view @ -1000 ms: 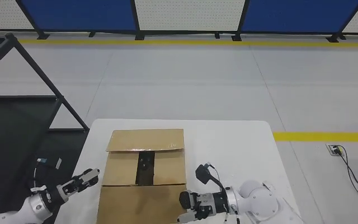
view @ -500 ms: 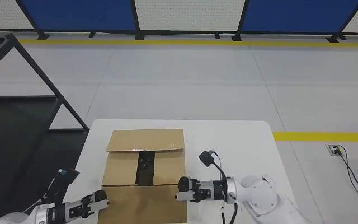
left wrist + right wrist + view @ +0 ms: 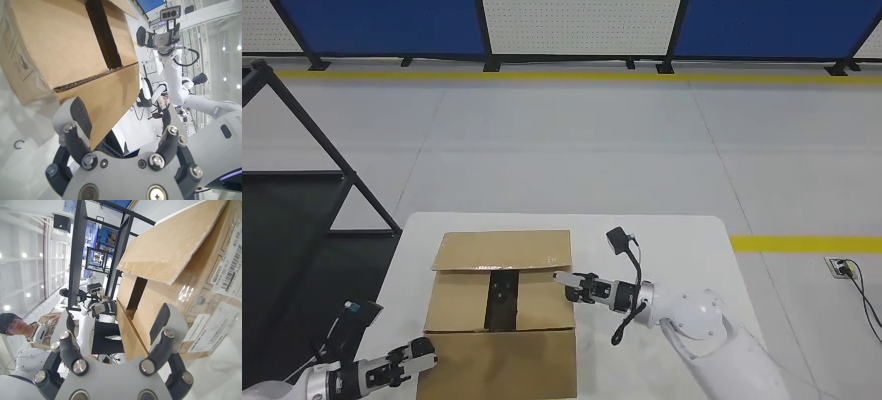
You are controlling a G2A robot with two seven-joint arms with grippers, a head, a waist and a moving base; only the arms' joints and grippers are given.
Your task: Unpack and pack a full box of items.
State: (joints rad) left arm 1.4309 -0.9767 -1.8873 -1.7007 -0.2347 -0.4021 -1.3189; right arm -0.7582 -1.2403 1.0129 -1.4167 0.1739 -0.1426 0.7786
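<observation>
Cardboard box (image 3: 457,300) on the left half of the white counter (image 3: 672,250), top partly unsealed.
Near left: the left pincer (image 3: 420,356) is at the box's near-left corner, jaws spread wide; in its wrist view a corner of the near flap (image 3: 113,91) lies between the fingers (image 3: 80,111), close to one pad, contact not determinable. Centre: the box stands upright, its far flap (image 3: 504,250) lying over the top and a dark slot (image 3: 502,300) showing between the inner flaps; printed labels (image 3: 226,273) are on its right wall. Right: the right pincer (image 3: 567,281) is at the box's upper right edge, jaws open and gripping nothing.
</observation>
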